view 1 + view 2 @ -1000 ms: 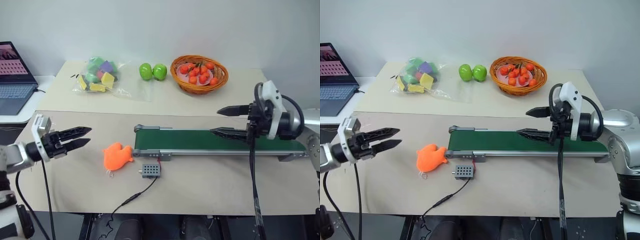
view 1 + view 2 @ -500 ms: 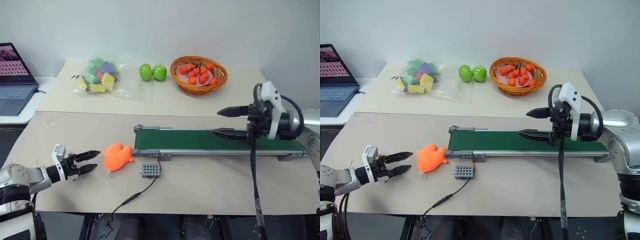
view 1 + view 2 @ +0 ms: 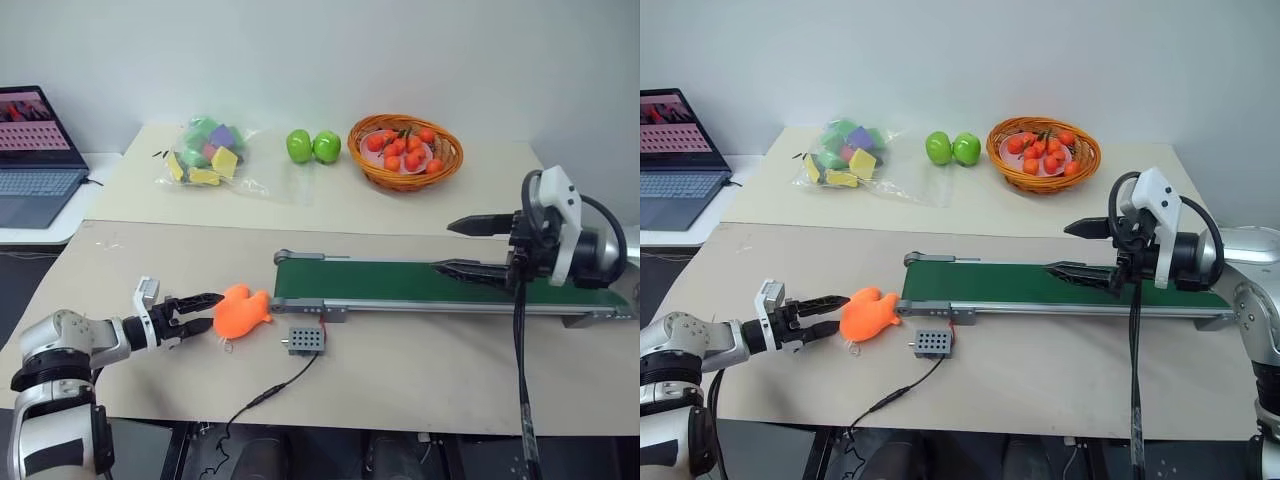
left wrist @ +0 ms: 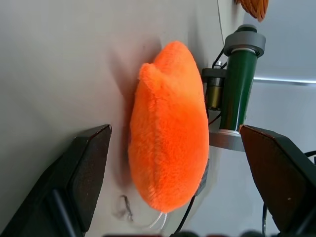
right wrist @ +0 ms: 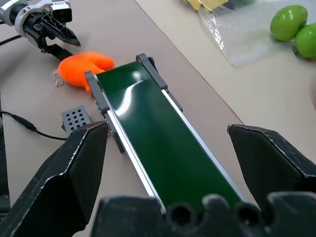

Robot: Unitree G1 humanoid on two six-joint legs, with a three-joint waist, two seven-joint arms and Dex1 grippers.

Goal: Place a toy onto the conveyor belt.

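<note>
The orange toy (image 3: 242,311) lies on the beige tabletop just off the left end of the conveyor belt (image 3: 420,282), a dark green belt in a grey frame. My left gripper (image 3: 205,312) is low over the table at the toy's left side and open. In the left wrist view the toy (image 4: 170,128) sits between the two fingers (image 4: 89,168), with a gap on each side. My right gripper (image 3: 445,247) hangs open above the belt's right half, empty. The right wrist view looks down the belt (image 5: 158,143) to the toy (image 5: 84,67).
A small grey perforated box (image 3: 304,340) with a cable sits in front of the belt's left end. At the back are a bag of foam blocks (image 3: 208,155), two green fruits (image 3: 312,146) and a basket of orange fruits (image 3: 405,150). A laptop (image 3: 40,140) stands far left.
My left gripper has come down to the tabletop and moved right, up to the toy, still open. The right gripper has stayed over the belt. The camera has shifted slightly.
</note>
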